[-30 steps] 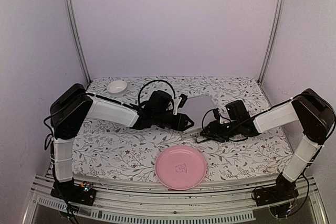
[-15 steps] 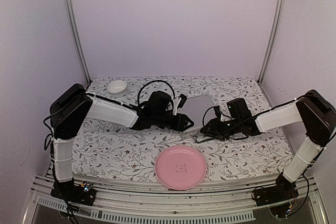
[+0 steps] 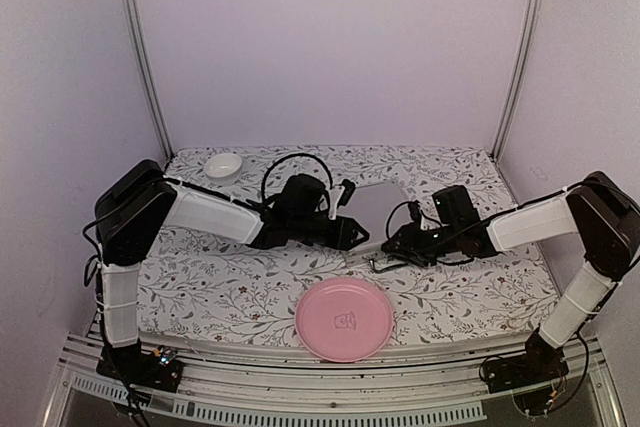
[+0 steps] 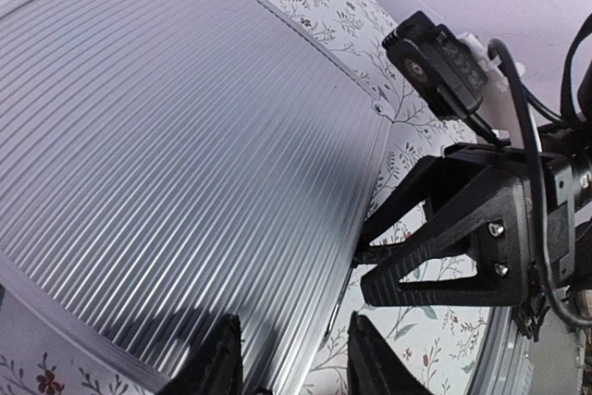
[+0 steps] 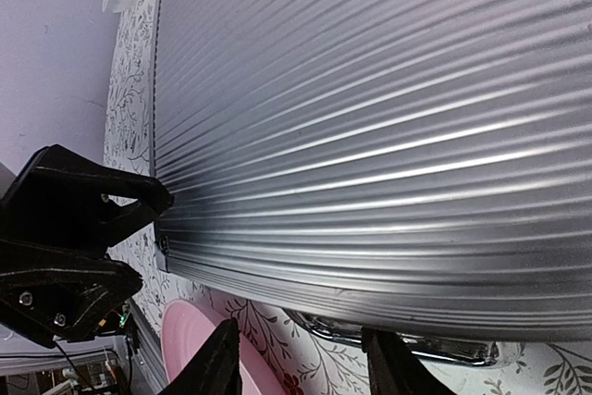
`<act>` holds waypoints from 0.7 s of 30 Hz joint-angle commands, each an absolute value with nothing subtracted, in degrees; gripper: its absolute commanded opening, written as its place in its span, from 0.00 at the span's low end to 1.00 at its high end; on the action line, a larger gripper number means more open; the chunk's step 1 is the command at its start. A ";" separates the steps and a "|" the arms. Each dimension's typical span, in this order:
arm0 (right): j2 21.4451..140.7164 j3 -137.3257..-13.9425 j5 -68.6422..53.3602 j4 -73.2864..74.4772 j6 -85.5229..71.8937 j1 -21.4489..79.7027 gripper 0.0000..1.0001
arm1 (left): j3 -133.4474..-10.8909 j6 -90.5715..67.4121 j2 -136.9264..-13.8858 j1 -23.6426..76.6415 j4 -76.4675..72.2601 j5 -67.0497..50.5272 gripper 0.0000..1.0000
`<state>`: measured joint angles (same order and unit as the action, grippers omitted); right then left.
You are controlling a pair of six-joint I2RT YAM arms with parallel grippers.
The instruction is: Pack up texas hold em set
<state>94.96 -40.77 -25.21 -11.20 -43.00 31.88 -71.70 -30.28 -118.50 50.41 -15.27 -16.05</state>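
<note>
The texas hold em set shows as a closed silver ribbed case (image 3: 376, 204) lying flat mid-table; its chips, cards, button and dice are hidden. My left gripper (image 3: 352, 234) hovers at the case's front left corner. In the left wrist view its jaws (image 4: 298, 351) stand slightly apart, one tip over the lid (image 4: 185, 136), the other over the table. My right gripper (image 3: 386, 251) is at the front edge, facing the left one. In its wrist view it is open (image 5: 301, 358), just short of the case (image 5: 370, 90) and its chrome handle (image 5: 407, 347).
A pink round plate (image 3: 343, 319) lies in front of the case, close under both grippers, and shows in the right wrist view (image 5: 190, 349). A small white bowl (image 3: 223, 164) stands at the back left. The floral cloth (image 3: 200, 277) covers the table.
The right arm has barely moved, still at the case's front edge. The left arm and the case have not visibly moved.
</note>
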 commanded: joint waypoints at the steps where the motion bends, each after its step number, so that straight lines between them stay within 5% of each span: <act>1: 91.77 -41.01 -25.49 -15.71 -44.57 32.17 0.46 | -69.08 -31.37 -119.68 51.19 -8.09 -16.42 0.40; 21: 87.88 -39.68 -23.17 -14.52 -43.90 32.17 0.47 | -66.45 -31.46 -117.05 51.16 -11.64 -16.64 0.41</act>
